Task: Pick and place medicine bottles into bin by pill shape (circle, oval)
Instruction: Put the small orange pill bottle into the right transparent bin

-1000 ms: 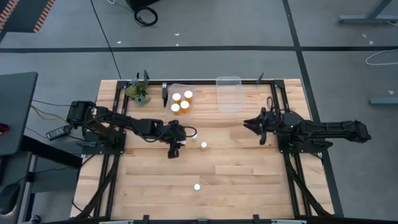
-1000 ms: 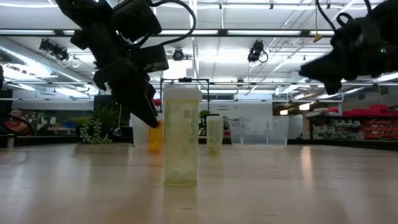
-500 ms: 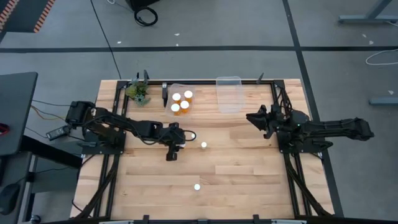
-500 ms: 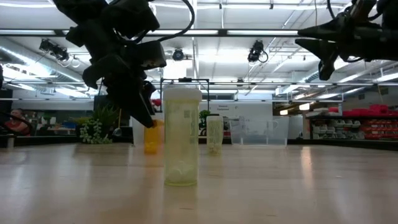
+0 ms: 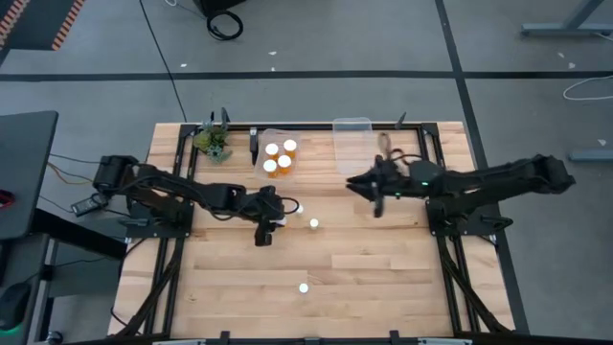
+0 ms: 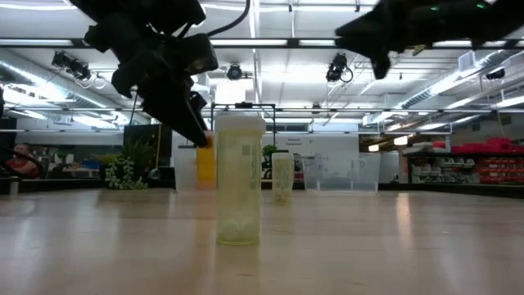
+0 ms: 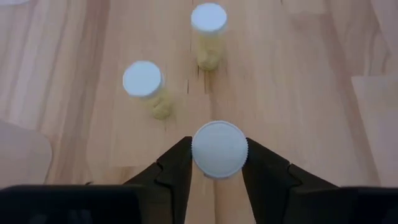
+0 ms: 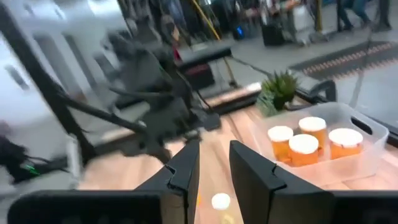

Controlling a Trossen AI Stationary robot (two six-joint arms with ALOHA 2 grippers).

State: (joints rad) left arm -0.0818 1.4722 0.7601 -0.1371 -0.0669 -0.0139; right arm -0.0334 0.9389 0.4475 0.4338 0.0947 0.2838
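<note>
My left gripper (image 5: 289, 208) is shut on a small orange bottle with a white cap (image 7: 219, 149), over the middle of the table. In the low view this bottle (image 6: 205, 160) shows behind a pale bottle (image 6: 238, 180). Three pale white-capped bottles (image 5: 313, 223) (image 5: 304, 287) stand upright on their bases on the wood. Several orange bottles (image 5: 279, 156) stand in the left clear bin (image 5: 271, 135). The right clear bin (image 5: 351, 146) holds nothing I can see. My right gripper (image 5: 352, 185) is open and empty, high above the table's middle, also in its wrist view (image 8: 214, 165). My left gripper pinches the bottle's round white cap (image 7: 198, 149) between its two fingers, one on each side. The fingers come from above, pointing down. The bottle hangs upright below them; its lower end shows just left of the pale bottle in the low view.
A small green plant (image 5: 213, 141) stands at the far left, beside the left bin. Dark metal frame rails (image 5: 421, 153) run along the table's sides. Bare wood lies toward the near edge around the lone bottle.
My left gripper has risen with the orange bottle, which stays upright and stands higher in the low view than before. My right gripper has swung toward the table's left, from the right side to over the middle near the right bin, and has risen.
</note>
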